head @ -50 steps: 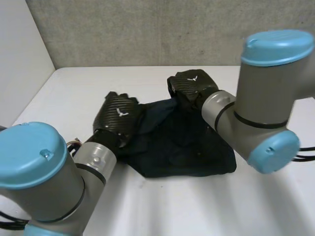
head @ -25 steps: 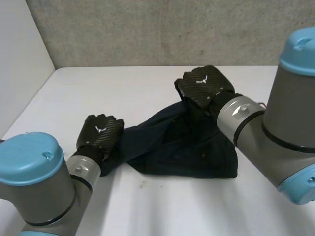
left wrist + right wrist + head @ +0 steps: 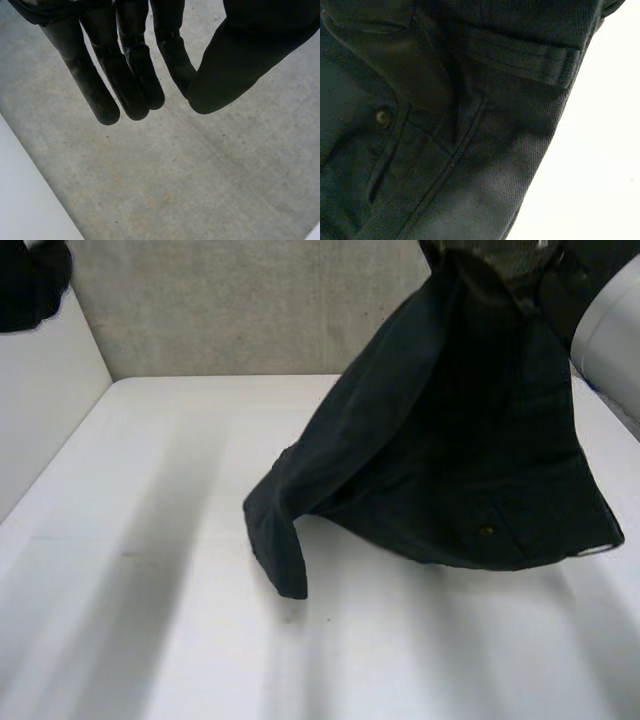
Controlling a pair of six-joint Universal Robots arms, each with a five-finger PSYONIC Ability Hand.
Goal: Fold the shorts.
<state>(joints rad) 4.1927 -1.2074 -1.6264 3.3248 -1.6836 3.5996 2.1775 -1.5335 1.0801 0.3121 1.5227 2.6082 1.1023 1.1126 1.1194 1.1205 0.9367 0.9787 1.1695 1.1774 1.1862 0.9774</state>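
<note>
The dark navy shorts (image 3: 450, 460) hang in the air from my right hand (image 3: 505, 255), which holds their upper edge high above the table. Their lower folds trail down to the white table (image 3: 150, 540), with one end drooping at the left. In the right wrist view the shorts (image 3: 445, 125) sit close under the palm, with a seam, a belt loop and a small button (image 3: 381, 117) showing. My left hand (image 3: 30, 280) is raised high at the far left, apart from the shorts. In its own view the left hand (image 3: 125, 65) has bent fingers and holds nothing.
A grey wall (image 3: 250, 310) runs behind the table and a white side panel (image 3: 50, 410) closes off its left. My right arm (image 3: 615, 330) stands beside the hanging shorts.
My right hand has lifted the shorts off the table into the air. My left hand has let go of the shorts' left end and risen up to the left.
</note>
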